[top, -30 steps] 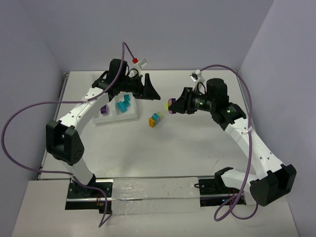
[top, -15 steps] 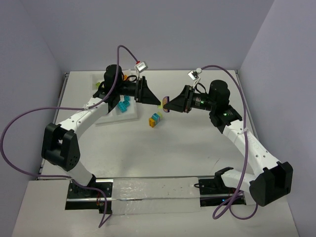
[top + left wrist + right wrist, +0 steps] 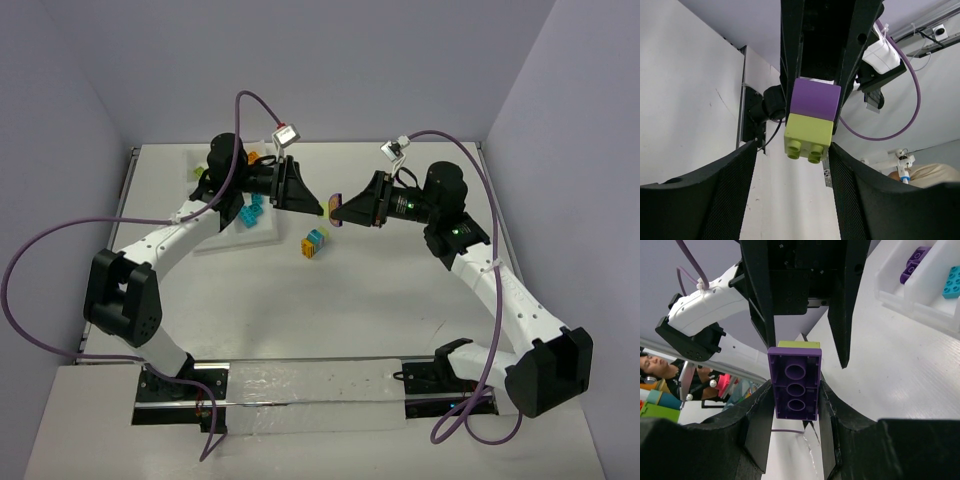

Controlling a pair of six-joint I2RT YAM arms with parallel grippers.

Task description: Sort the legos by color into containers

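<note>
My right gripper (image 3: 795,395) is shut on a purple brick (image 3: 794,390) with a lime green brick (image 3: 799,344) stuck to its far end, held in the air over the table's middle (image 3: 338,210). My left gripper (image 3: 792,150) is open and faces it, its fingers on either side of the lime brick (image 3: 809,135); its right finger (image 3: 870,200) is close to the brick and its left finger is apart from it. The white tray (image 3: 215,240) lies at the far left, with teal bricks (image 3: 248,212) and purple bricks (image 3: 912,262) in separate compartments.
A teal and orange clump (image 3: 315,242) lies on the table just right of the tray, below both grippers. Purple cables loop from both arms. Walls close the table at the back and sides.
My left gripper has risen a little and turned. My right gripper has moved a little left with the purple and lime clump.
</note>
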